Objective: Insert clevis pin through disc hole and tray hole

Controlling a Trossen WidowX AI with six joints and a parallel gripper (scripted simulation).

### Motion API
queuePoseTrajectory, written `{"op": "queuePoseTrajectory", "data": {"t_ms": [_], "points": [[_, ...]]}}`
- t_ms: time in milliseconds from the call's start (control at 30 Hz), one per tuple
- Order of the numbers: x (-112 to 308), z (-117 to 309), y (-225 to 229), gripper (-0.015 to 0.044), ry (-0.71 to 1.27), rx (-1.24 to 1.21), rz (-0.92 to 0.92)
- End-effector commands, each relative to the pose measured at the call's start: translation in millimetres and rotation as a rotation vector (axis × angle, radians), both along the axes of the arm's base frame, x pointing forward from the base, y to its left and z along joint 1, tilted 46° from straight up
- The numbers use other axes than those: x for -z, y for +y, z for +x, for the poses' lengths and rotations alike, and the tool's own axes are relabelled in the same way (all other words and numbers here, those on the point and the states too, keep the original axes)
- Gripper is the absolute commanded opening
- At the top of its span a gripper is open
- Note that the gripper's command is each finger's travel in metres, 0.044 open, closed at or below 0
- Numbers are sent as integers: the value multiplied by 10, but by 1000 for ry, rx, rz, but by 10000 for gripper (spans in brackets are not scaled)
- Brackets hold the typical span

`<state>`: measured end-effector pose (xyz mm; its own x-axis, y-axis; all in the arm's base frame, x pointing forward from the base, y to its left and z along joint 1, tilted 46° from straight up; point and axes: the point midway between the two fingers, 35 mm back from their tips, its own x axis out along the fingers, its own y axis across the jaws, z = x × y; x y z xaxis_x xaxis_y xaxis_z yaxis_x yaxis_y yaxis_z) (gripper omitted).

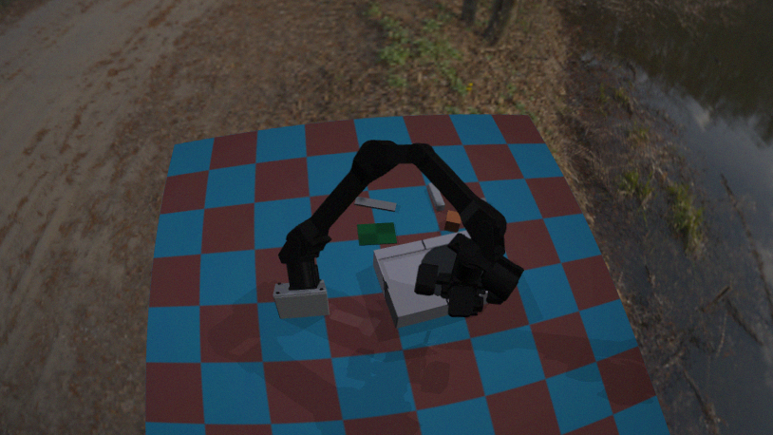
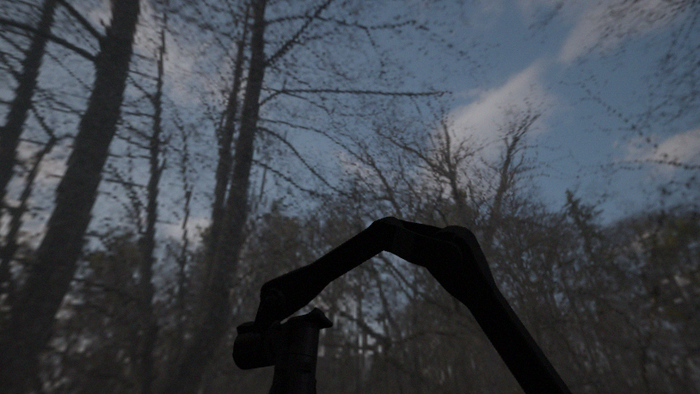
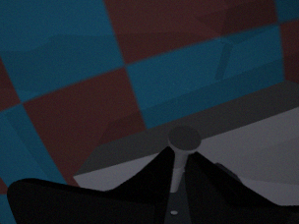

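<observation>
pin (image 3: 180, 167) is what we have in our gripper (image 1: 465, 300) (image 3: 179, 154), and the jaws are squeezed shut on it. in the wrist view we see its round flat head (image 3: 185, 138) sticking out past the fingertips, with the thin part running down between them. the head looks gray and the thin part is a bit lighter. we see the pin over the tray in that view, but we cannot tell how high up it is.

the tray (image 1: 400, 286) (image 3: 261, 142) is a big pale box on the table (image 1: 372, 387) (image 3: 74, 128), which has blue and dark red squares. part of the round disc (image 1: 439, 259) shows on top of the tray, dark gray, and our arm (image 1: 445, 176) (image 2: 469, 274) hides the rest. we cannot see the holes from here.

on the far side of the tray we see a green flat patch (image 1: 376, 234), an orange block (image 1: 453, 220) and two pale bars (image 1: 375, 203). our arm bends up high and comes down over the tray. in the outside view we see just our dark arm, with trees (image 2: 93, 122) and sky behind it.
</observation>
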<state>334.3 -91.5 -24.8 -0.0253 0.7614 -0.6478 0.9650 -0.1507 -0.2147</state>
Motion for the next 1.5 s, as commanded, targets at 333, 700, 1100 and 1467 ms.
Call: {"op": "queuePoseTrajectory", "data": {"t_ms": [333, 700, 1100, 1467], "points": [[-700, 173, 733, 0, -131, -188, -67], [-709, 179, 715, 0, -128, -203, -139], [-761, 192, 774, 0, -106, -248, -464], [-787, 192, 872, 0, -84, -284, -742]]}}
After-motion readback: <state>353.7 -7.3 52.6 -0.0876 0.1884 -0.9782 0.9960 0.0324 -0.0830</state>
